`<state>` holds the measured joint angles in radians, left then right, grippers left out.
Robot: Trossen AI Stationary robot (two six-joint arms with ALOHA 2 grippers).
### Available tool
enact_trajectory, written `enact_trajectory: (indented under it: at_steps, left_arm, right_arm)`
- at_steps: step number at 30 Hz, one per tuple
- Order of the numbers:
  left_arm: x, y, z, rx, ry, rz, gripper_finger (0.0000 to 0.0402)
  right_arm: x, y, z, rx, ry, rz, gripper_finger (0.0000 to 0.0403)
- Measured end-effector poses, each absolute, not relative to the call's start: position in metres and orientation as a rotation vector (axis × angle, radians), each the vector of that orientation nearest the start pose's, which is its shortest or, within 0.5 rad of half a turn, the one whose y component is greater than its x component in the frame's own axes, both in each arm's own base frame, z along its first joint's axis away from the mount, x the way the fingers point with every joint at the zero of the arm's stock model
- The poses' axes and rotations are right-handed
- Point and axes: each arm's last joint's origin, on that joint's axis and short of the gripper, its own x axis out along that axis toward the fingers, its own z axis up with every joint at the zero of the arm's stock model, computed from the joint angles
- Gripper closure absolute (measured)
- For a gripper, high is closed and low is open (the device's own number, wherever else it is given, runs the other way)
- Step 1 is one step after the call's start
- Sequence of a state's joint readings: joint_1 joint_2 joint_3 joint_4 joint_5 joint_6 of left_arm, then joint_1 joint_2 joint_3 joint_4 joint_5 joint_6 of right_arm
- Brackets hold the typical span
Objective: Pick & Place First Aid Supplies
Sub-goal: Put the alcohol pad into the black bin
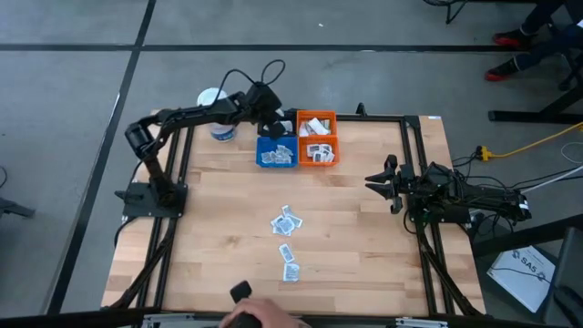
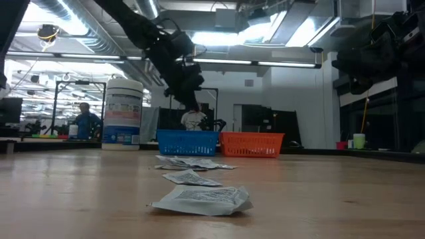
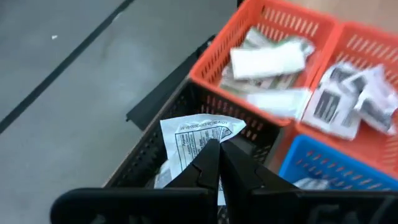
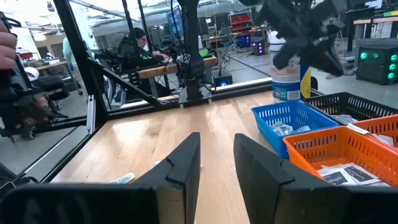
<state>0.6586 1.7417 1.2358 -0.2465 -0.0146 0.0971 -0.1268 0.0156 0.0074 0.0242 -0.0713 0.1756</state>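
Print too blurred to read covers the sachet (image 3: pixel 198 138) pinched by left fingers (image 3: pixel 208 163); right fingers (image 4: pixel 186 163) apart.

Several flat white sachets (image 1: pixel 288 221) with dark print lie loose in the middle of the table, and two more (image 1: pixel 289 261) nearer its front edge, apart from the cluster. In the low view the nearest sachet (image 2: pixel 201 200) is crumpled and lies flat. Others fill the orange bins (image 3: pixel 292 68) and the blue one (image 1: pixel 275 156). One printed white sachet (image 3: pixel 198 137) is pinched upright over the black bin (image 3: pixel 163 146).
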Motion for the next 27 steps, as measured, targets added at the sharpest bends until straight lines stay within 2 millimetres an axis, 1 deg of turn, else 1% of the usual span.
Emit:
enact_trajectory:
  at_steps: [6, 10, 15, 18, 24, 27]
  left_arm:
    - [0.301, 0.239, 0.218, -0.118, 0.803, 0.644, 0.0397]
    - [0.303, 0.24, 0.218, -0.08, 0.798, 0.634, 0.0397]
    - [0.3, 0.243, 0.218, -0.096, 0.789, 0.627, 0.0392]
    - [0.3, 0.244, 0.218, -0.106, 0.784, 0.616, 0.0366]
    - [0.299, 0.244, 0.218, -0.114, 0.778, 0.605, 0.0287]
    - [0.301, 0.243, 0.219, -0.109, 0.769, 0.603, 0.026]
  right_arm:
    - [0.098, -0.01, 0.167, 0.174, -0.021, -0.054, 0.0303]
    - [0.098, -0.01, 0.167, 0.174, -0.021, -0.054, 0.0303]
    - [0.098, -0.01, 0.167, 0.174, -0.021, -0.054, 0.0303]
    - [0.098, -0.01, 0.167, 0.174, -0.021, -0.054, 0.0303]
    - [0.098, -0.01, 0.167, 0.174, -0.021, -0.054, 0.0303]
    - [0.098, -0.01, 0.167, 0.174, -0.021, -0.054, 0.0303]
